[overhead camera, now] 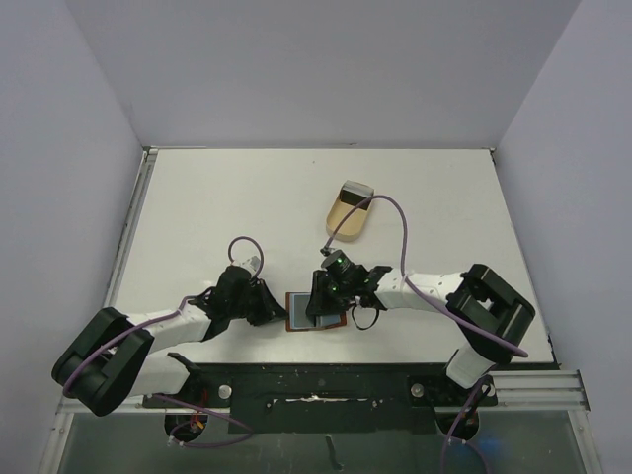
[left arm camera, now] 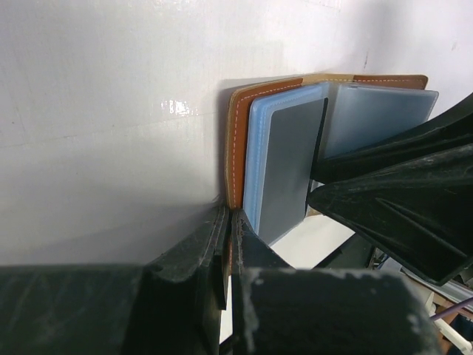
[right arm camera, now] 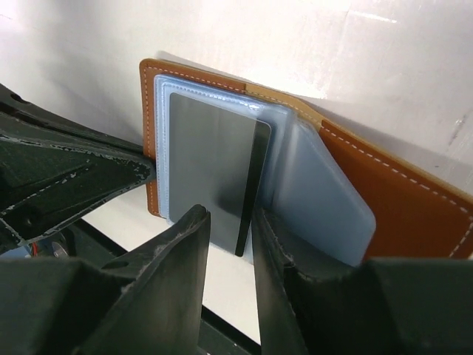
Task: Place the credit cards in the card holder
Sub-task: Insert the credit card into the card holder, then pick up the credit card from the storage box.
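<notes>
The reddish-brown card holder (overhead camera: 296, 314) lies open near the table's front edge. In the right wrist view its cover (right arm camera: 399, 200) is spread, with clear plastic sleeves (right arm camera: 325, 200) inside. A grey credit card (right arm camera: 211, 155) with a dark stripe sits partly in the left sleeve, its near end sticking out. My right gripper (right arm camera: 229, 214) is open, its fingers on either side of the card's striped near corner. My left gripper (left arm camera: 230, 222) is shut on the holder's left cover edge (left arm camera: 238, 140). The card also shows in the left wrist view (left arm camera: 288, 170). Another grey card seems to lie at the far end of the tan tray.
A tan oval tray (overhead camera: 348, 215) with a grey object (overhead camera: 355, 188) at its far end stands behind the right gripper (overhead camera: 321, 308). The black front rail (overhead camera: 316, 380) lies just below the holder. The left gripper (overhead camera: 281, 312) lies low beside the holder.
</notes>
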